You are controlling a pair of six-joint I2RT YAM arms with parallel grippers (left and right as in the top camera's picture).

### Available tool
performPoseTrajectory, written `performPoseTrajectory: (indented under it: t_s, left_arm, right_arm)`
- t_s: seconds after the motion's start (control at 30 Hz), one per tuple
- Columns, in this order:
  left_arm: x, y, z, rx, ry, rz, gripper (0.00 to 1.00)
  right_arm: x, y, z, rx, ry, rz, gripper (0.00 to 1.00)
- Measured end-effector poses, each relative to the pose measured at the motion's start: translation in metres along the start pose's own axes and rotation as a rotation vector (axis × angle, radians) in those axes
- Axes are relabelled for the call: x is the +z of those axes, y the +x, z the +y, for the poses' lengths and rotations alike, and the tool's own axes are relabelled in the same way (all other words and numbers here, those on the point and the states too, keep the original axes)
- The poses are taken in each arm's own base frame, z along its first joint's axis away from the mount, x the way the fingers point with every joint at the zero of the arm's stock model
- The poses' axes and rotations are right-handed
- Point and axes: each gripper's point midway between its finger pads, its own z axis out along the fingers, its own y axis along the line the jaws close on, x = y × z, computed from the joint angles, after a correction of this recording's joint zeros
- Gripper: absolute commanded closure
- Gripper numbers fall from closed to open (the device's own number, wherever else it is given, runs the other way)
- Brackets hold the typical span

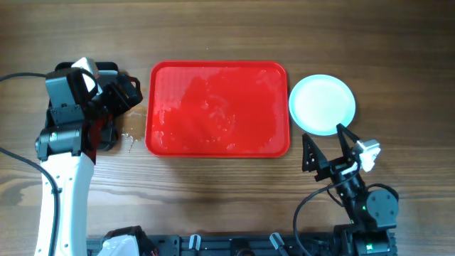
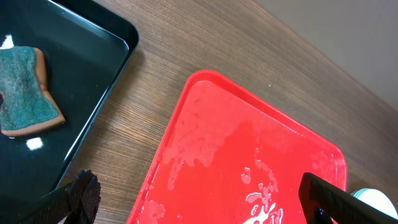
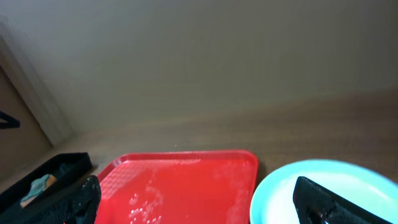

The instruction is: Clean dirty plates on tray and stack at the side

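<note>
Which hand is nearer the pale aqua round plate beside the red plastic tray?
Right. The right hand is at the plate's near edge; the left hand is past the red tray's opposite end, by the black rectangular tray.

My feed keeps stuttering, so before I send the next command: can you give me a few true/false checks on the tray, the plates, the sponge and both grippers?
1. The red tray has no plates on it. True.
2. The plates lie to the left of the tray. False: they sit on the table just off its right end.
3. The left gripper holds the sponge. False: the sponge lies in the black tray, and the gripper is open and empty.
4. The right gripper is open and holds nothing. True.
5. The red tray's surface is dry. False: wet streaks and droplets show on it.
</note>
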Motion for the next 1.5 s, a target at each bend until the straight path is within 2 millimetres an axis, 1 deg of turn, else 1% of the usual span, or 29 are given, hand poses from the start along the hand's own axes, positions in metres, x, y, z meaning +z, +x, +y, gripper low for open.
performPoseTrajectory:
  t_s: [0.13, 0.17, 0.23, 0.37, 0.43, 0.5, 0.53, 0.57, 0.77, 0.9, 0.97, 1.0, 1.07, 1.5]
  left_arm:
    - [0.000, 0.000, 0.000, 0.000, 0.000, 0.000, 0.00]
    - [0.000, 0.000, 0.000, 0.000, 0.000, 0.000, 0.00]
    - [0.000, 0.000, 0.000, 0.000, 0.000, 0.000, 0.00]
    - [0.000, 0.000, 0.000, 0.000, 0.000, 0.000, 0.00]
    - [0.000, 0.000, 0.000, 0.000, 0.000, 0.000, 0.00]
    - [0.000, 0.000, 0.000, 0.000, 0.000, 0.000, 0.00]
    - [0.000, 0.000, 0.000, 0.000, 0.000, 0.000, 0.00]
    - [0.000, 0.000, 0.000, 0.000, 0.000, 0.000, 0.00]
    - [0.000, 0.000, 0.000, 0.000, 0.000, 0.000, 0.00]
    - [0.000, 0.000, 0.000, 0.000, 0.000, 0.000, 0.00]
    - [0.000, 0.000, 0.000, 0.000, 0.000, 0.000, 0.00]
    - [0.000, 0.000, 0.000, 0.000, 0.000, 0.000, 0.00]
    - [0.000, 0.000, 0.000, 0.000, 0.000, 0.000, 0.00]
    - [0.000, 0.000, 0.000, 0.000, 0.000, 0.000, 0.00]
  right_arm:
    - [-0.005, -0.023, 0.007, -0.056, -0.031, -0.126, 0.00]
    - [-0.006, -0.023, 0.007, -0.059, -0.031, -0.134, 0.00]
    - [-0.004, -0.016, 0.004, -0.058, -0.024, -0.121, 0.00]
    - [-0.003, -0.010, -0.003, -0.052, 0.008, -0.109, 0.00]
    - [-0.003, -0.002, -0.010, -0.041, 0.039, -0.074, 0.00]
    - [-0.003, 0.016, -0.019, -0.023, 0.083, -0.006, 0.00]
    - [-0.003, 0.021, -0.022, -0.018, 0.097, 0.015, 0.00]
    - [-0.003, 0.023, -0.024, -0.024, 0.106, 0.020, 0.00]
    - [-0.004, 0.021, -0.028, -0.048, 0.129, 0.015, 0.00]
    - [-0.005, 0.020, -0.033, -0.128, 0.155, 0.014, 0.00]
    - [-0.006, 0.017, -0.041, -0.155, 0.190, 0.008, 0.00]
    - [-0.008, 0.015, -0.048, -0.165, 0.220, 0.002, 0.00]
    - [-0.010, 0.013, -0.055, -0.171, 0.249, -0.003, 0.00]
    - [-0.010, 0.012, -0.056, -0.174, 0.254, -0.004, 0.00]
